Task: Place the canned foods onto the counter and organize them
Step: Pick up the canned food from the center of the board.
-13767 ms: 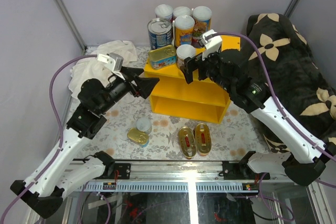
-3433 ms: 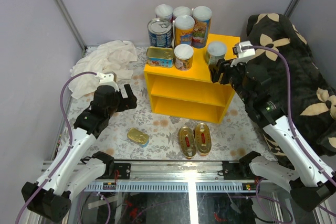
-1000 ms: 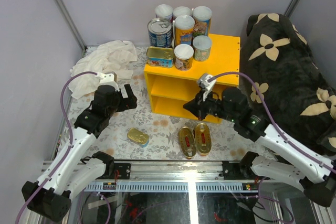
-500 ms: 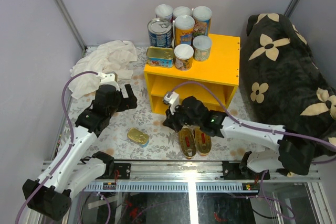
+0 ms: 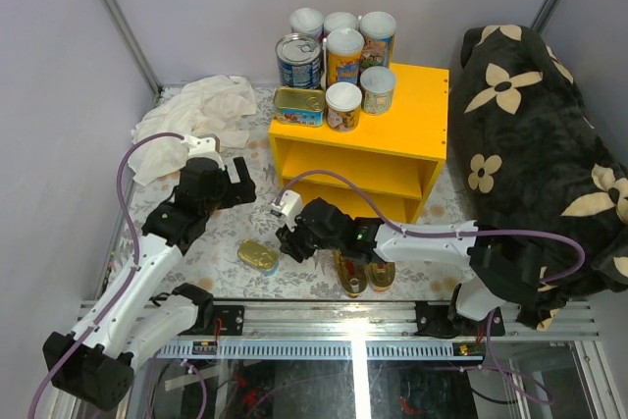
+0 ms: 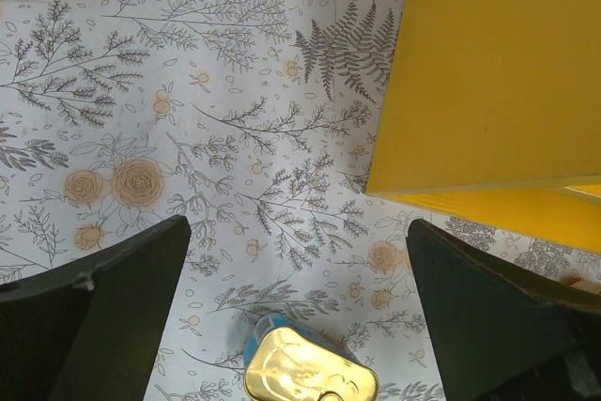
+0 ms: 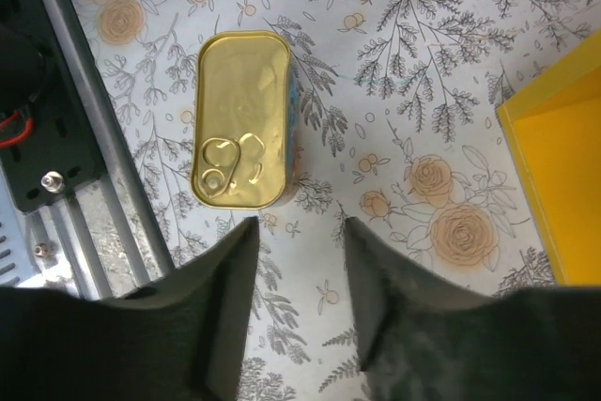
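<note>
- Gold tin [image 5: 258, 256] is lying on the floor, left of the counter [image 5: 417, 115]. My left pincer [image 6: 296, 232] is hovering nearby, spread wide and empty.
- My right pincer [image 7: 299, 232] is hanging released just beside that tin, probably lining up a grasp.
- Oval tins [image 5: 350, 282] are waiting under my right arm.
- Cans [image 5: 343, 105] are crowding the countertop's left, leaving room for more.
- Only my wrist views are showing the tin's pull ring.

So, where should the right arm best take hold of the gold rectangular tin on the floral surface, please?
The gold rectangular tin lies flat, lid and pull ring up, with bare floor along both long sides. I would come from straight above and pinch across the narrow width; the open right end effector looks turned that way.
</note>
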`<state>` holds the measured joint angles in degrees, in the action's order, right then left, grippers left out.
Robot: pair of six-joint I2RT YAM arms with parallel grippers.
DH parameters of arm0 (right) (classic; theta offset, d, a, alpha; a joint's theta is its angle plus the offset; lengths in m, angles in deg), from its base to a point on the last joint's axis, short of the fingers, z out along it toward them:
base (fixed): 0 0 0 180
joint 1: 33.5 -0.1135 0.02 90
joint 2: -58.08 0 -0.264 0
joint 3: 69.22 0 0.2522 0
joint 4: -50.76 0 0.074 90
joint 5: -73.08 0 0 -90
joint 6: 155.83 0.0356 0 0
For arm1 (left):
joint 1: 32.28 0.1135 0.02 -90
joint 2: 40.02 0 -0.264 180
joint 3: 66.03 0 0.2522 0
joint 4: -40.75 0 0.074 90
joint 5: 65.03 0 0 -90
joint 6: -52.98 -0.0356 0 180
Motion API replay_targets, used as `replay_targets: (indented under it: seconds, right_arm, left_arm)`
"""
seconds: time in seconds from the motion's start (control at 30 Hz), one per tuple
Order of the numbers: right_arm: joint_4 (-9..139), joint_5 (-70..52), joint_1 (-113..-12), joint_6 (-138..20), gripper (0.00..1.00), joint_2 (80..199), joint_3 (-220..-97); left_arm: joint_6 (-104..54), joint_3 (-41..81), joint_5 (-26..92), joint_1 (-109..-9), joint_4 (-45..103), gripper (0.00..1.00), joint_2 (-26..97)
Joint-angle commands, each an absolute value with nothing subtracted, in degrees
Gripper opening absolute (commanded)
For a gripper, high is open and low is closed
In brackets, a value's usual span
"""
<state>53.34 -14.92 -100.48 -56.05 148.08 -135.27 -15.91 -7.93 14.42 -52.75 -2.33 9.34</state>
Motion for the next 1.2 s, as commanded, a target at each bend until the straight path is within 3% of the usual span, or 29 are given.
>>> replay_targets:
  seconds: [0.0, 0.03, 0.07, 0.13, 0.17, 0.47, 0.8, 0.83, 0.87, 0.9, 0.93, 1.17]
  right_arm:
    - [47.5, -16.3, -100.7, -55.3, 0.68, 149.0, -136.9]
    - [47.5, -16.1, -100.7, -55.3, 0.73, 149.5, -137.4]
    - [48.1, -15.3, -100.7, -55.2, 0.66, 150.1, -138.0]
    - [49.3, -15.1, -100.7, -54.2, 0.03, 151.4, -139.2]
    - [49.0, -14.9, -100.8, -53.8, 0.0, 151.7, -139.0]
    - [44.2, -17.8, -100.8, -53.1, 0.0, 151.3, -136.1]
    - [50.8, -24.2, -100.9, -50.0, 0.0, 147.9, -133.0]
    - [51.7, -23.0, -100.8, -50.0, 0.23, 147.9, -132.8]
    - [51.5, -22.3, -100.9, -49.5, 0.6, 147.9, -132.0]
    - [50.1, -21.6, -101.1, -48.6, 0.88, 147.6, -130.8]
    - [48.8, -21.4, -101.4, -48.5, 0.99, 147.5, -130.0]
    - [42.3, -12.4, -103.5, -56.2, 1.0, 148.9, -131.1]
  left_arm:
    - [-16.5, -6.9, 13.4, -52.3, -1.1, 1.0, 9.6]
    - [-16.5, -6.9, 13.3, -52.3, -1.1, 1.0, 9.6]
    - [-16.5, -7.0, 13.2, -52.3, -1.1, 1.0, 9.7]
    - [-16.6, -6.9, 13.2, -52.3, -1.2, 1.0, 9.8]
    - [-16.5, -6.9, 13.2, -52.3, -1.2, 1.0, 9.9]
    - [-16.5, -6.7, 12.8, -52.3, -1.2, 1.0, 10.4]
    - [-16.4, -6.7, 12.5, -52.3, -1.5, 1.0, 10.4]
    - [-16.4, -6.8, 12.6, -52.3, -1.5, 1.0, 10.4]
    - [-16.4, -6.7, 12.6, -52.3, -1.5, 1.0, 10.4]
    - [-16.5, -6.7, 12.6, -52.3, -1.5, 1.0, 10.4]
    - [-16.5, -6.7, 12.6, -52.3, -1.4, 1.0, 10.4]
    - [-16.6, -6.6, 13.6, -52.3, -1.4, 1.0, 10.5]
